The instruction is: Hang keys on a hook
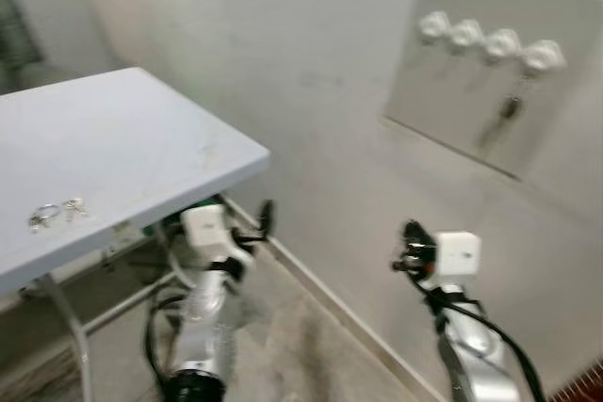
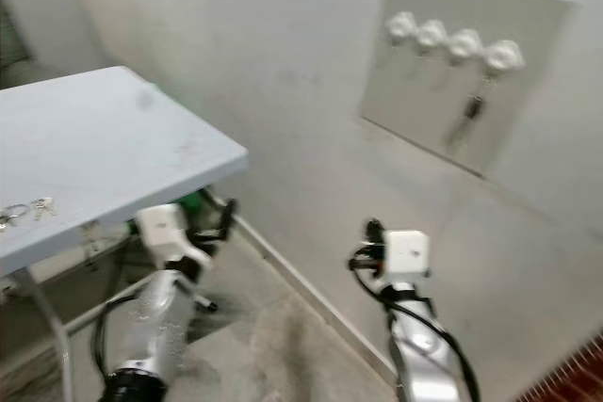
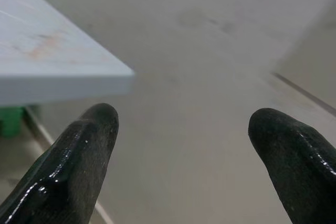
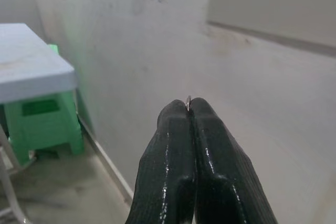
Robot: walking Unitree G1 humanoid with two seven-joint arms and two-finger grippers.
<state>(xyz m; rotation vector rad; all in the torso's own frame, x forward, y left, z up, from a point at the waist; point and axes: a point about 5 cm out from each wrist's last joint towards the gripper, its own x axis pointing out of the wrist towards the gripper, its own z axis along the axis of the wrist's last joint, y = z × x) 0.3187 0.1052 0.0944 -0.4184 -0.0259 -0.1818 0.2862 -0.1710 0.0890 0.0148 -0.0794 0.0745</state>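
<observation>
Right gripper (image 4: pixel 189 109) pinched on a key ring (image 4: pixel 188 101) | left gripper (image 3: pixel 181 129) wide open, empty | keys (image 1: pixel 509 110) hang vertically from far hook (image 1: pixel 543 56) | grey table (image 1: pixel 141 138) left

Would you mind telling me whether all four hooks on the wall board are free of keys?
No: a dark set of keys hangs from the rightmost of the four white hooks on the wall board.
</observation>
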